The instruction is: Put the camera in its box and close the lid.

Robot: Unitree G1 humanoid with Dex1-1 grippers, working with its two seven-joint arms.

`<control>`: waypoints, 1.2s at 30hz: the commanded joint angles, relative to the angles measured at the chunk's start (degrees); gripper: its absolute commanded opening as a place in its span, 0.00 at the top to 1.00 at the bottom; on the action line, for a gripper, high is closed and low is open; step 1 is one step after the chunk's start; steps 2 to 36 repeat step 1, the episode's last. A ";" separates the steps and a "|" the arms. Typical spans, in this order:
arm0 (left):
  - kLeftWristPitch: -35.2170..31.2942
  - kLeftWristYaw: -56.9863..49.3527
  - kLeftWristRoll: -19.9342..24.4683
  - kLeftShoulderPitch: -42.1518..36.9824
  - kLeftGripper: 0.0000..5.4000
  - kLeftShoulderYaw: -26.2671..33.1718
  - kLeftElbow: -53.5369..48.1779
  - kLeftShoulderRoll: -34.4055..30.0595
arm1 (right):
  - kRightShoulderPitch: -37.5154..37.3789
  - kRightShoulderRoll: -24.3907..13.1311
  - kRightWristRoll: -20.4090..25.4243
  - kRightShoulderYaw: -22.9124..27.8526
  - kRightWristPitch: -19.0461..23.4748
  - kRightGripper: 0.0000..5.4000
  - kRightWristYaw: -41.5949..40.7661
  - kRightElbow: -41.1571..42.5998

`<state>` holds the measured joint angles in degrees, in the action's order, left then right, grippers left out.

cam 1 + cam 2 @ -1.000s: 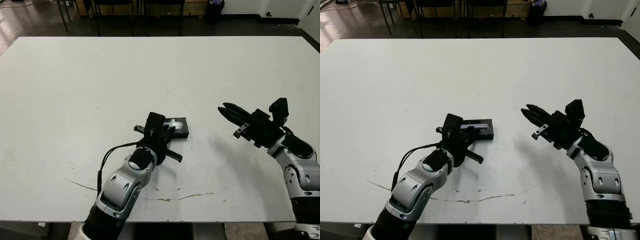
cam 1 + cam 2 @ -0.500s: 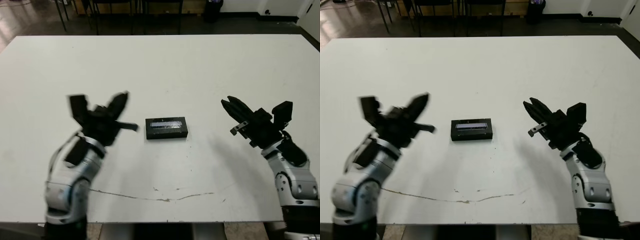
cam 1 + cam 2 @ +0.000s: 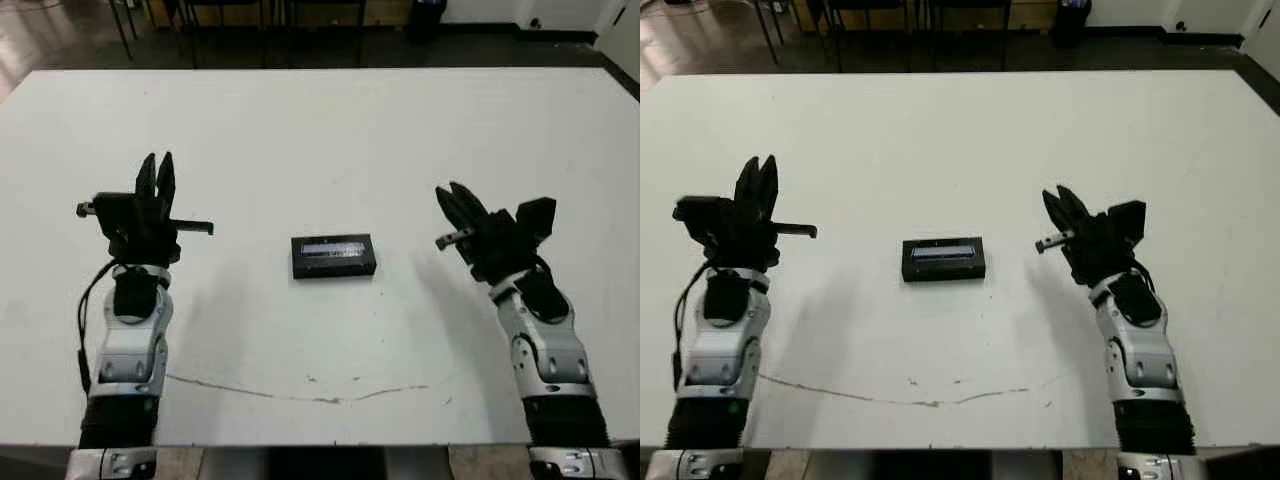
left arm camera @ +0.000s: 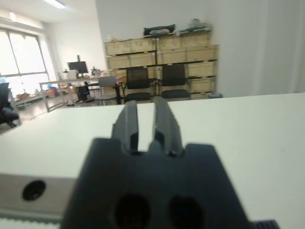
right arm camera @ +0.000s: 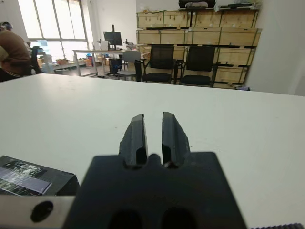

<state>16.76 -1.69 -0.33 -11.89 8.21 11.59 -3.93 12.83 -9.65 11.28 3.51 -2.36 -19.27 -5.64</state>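
Note:
A black block lies at the table's middle: the lid (image 3: 335, 247), with its pale strip facing up, sits flat on the box (image 3: 336, 269). The lid's corner also shows in the right wrist view (image 5: 29, 174). The camera is hidden. My left gripper (image 3: 156, 166) is raised well to the left of the box, fingers (image 4: 127, 121) pointing up and shut on nothing. My right gripper (image 3: 451, 195) hangs to the right of the box, apart from it, its fingers (image 5: 137, 133) also shut and holding nothing.
The white table (image 3: 320, 130) carries a thin dark scratch (image 3: 330, 397) near its front edge. Chairs (image 5: 199, 62), desks and stacked crates stand beyond the far edge. A person (image 5: 12, 52) sits far off in the room.
My left gripper has let go of the lid, swung out to the left and risen. My right gripper turned slightly and stayed on the right. The box has not moved.

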 commanded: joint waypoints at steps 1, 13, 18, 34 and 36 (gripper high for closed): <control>-0.78 -0.47 1.72 -0.05 1.00 0.33 0.29 1.06 | -0.78 0.60 -0.95 -0.33 -0.09 1.00 1.13 -0.43; -0.78 -0.47 1.72 -0.05 1.00 0.33 0.29 1.06 | -0.78 0.60 -0.95 -0.33 -0.09 1.00 1.13 -0.43; -0.78 -0.47 1.72 -0.05 1.00 0.33 0.29 1.06 | -0.78 0.60 -0.95 -0.33 -0.09 1.00 1.13 -0.43; -0.78 -0.47 1.72 -0.05 1.00 0.33 0.29 1.06 | -0.78 0.60 -0.95 -0.33 -0.09 1.00 1.13 -0.43; -0.78 -0.47 1.72 -0.05 1.00 0.33 0.29 1.06 | -0.78 0.60 -0.95 -0.33 -0.09 1.00 1.13 -0.43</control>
